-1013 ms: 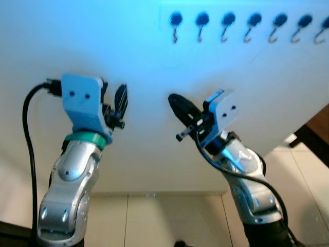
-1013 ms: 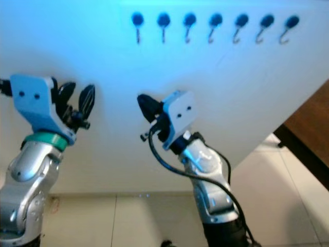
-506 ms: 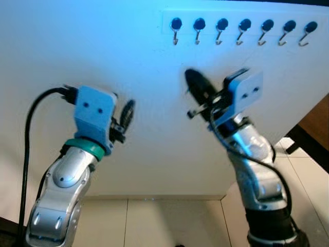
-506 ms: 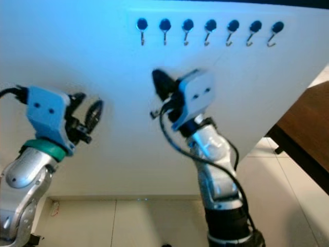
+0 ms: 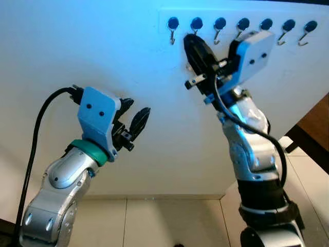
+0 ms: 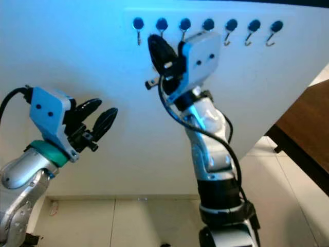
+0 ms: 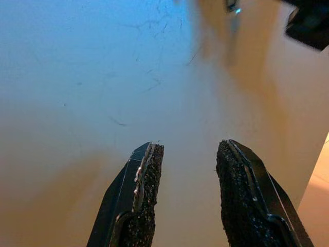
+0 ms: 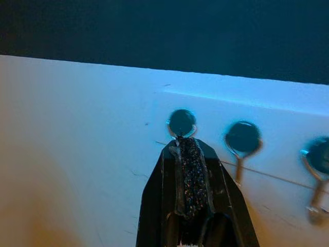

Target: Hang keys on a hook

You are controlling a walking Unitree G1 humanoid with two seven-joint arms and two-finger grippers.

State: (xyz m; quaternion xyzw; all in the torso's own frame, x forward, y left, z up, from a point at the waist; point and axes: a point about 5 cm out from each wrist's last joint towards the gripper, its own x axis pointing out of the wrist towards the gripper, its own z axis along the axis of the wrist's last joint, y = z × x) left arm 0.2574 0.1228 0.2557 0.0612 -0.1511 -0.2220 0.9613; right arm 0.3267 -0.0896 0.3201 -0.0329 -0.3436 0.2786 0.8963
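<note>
From the head cameras, a white wall (image 5: 103, 46) stands before the robot, with a row of seven dark-headed hooks (image 5: 241, 25) along its top. The right gripper (image 5: 191, 42) is raised high, its black fingers pressed together, tips just below the second hook (image 5: 196, 24) from the left and overlapping it. No keys can be made out between the fingers or on any hook. The left gripper (image 5: 134, 114) is held lower and well to the left, fingers apart with nothing between them, pointing toward the wall. Pale floor tiles (image 5: 169, 221) show at the bottom, and a dark wooden piece of furniture (image 5: 316, 126) stands at the right edge.

In the left wrist view, the two rough black fingers (image 7: 146, 180) stand apart, bare wall (image 7: 77, 77) beyond them, and a blurred part of the right gripper at the far edge.

In the right wrist view, the right gripper's (image 8: 186, 146) fingers are closed flat against each other, their tips right at a round dark hook head (image 8: 182, 121). Two more hooks (image 8: 242, 138) sit beside it on the strip. Whether a thin key ring is pinched there, I cannot tell.
</note>
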